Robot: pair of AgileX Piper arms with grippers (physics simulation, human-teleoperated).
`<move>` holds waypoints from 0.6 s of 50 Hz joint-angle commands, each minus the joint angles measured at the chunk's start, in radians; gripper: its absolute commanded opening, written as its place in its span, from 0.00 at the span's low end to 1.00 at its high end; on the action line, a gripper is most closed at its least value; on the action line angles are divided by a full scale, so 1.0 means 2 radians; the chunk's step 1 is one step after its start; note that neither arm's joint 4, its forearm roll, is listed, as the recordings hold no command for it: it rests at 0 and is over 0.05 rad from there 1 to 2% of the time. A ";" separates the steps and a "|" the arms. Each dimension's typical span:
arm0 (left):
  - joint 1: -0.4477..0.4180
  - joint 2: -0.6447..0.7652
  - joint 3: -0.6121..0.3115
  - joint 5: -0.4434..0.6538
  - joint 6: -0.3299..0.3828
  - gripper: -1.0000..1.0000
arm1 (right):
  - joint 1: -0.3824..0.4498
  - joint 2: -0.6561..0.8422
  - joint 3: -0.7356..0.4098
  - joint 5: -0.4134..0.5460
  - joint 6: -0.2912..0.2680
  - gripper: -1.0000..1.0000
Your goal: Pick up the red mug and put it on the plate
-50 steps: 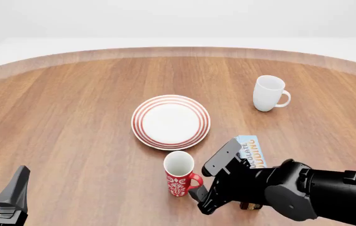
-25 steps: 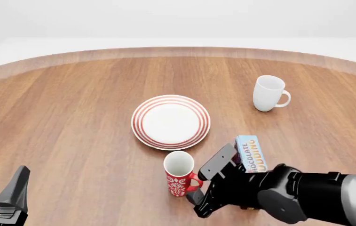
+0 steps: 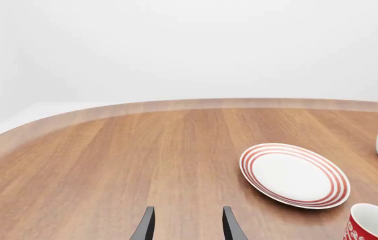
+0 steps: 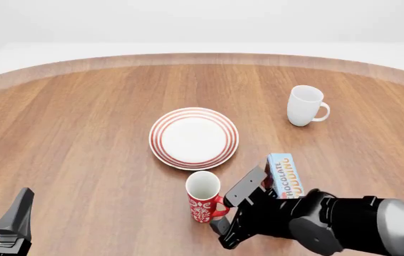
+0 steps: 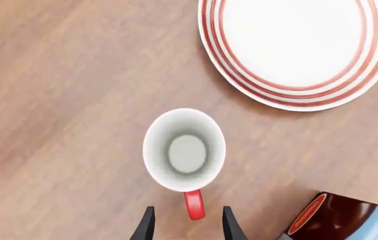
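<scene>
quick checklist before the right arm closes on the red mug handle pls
1. Right tool open: ok, the fingers are spread in the wrist view.
2. Handle lined up: ok, the red mug has its handle between the two fingertips.
3. Tool depth on the handle: cannot tell, only the fingertips show.
4. Mug upright and free: ok, it stands on the table, clear of the plate.
5. Plate free to receive the mug: ok, nothing lies on it.
6. Neighbours: ok, the pudding box stands beside the right arm, apart from the mug; the left tool is open and far off.
</scene>
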 commanded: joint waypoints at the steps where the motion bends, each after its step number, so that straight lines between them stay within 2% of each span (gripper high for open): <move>1: 0.000 0.000 0.000 0.000 0.000 1.00 | 0.000 0.008 -0.002 -0.004 0.001 1.00; 30: 0.000 0.000 0.000 0.000 0.000 1.00 | 0.001 0.018 -0.007 -0.007 0.001 1.00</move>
